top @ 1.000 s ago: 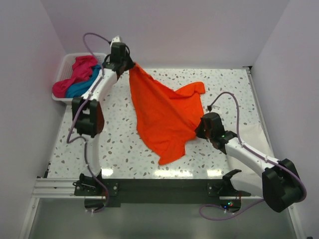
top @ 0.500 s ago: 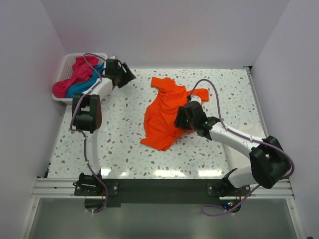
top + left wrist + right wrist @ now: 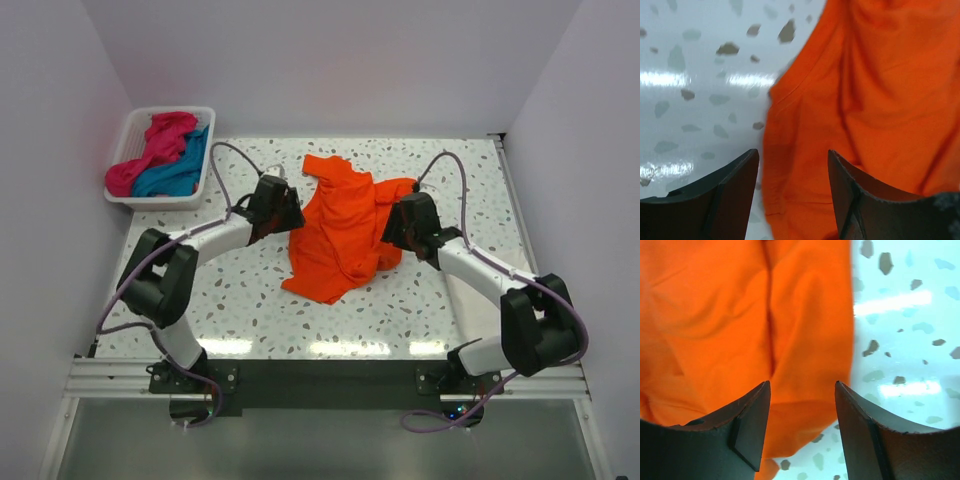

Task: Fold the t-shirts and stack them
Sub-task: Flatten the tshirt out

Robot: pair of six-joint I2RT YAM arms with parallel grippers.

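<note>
Where the bench (image 3: 240, 295) centre carries it, the orange t-shirt (image 3: 340, 235) lies as a crumpled heap. Left gripper (image 3: 290, 212): over its left edge, jaws spread, grasping nothing. Right gripper (image 3: 397, 225): over its right edge, likewise released. Speckled bench top shows between heap and near edge. Basket (image 3: 150, 200), far-left corner, well apart: magenta t-shirt (image 3: 150, 150) and teal t-shirt (image 3: 178, 172) bundled inside.

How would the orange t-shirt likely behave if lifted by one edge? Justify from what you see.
Probably floppy: the orange t-shirt lies crumpled in soft folds on the table, so it would likely drape. Likely light: the cloth looks thin. Pushing would probably bunch it rather than slide it whole.
</note>
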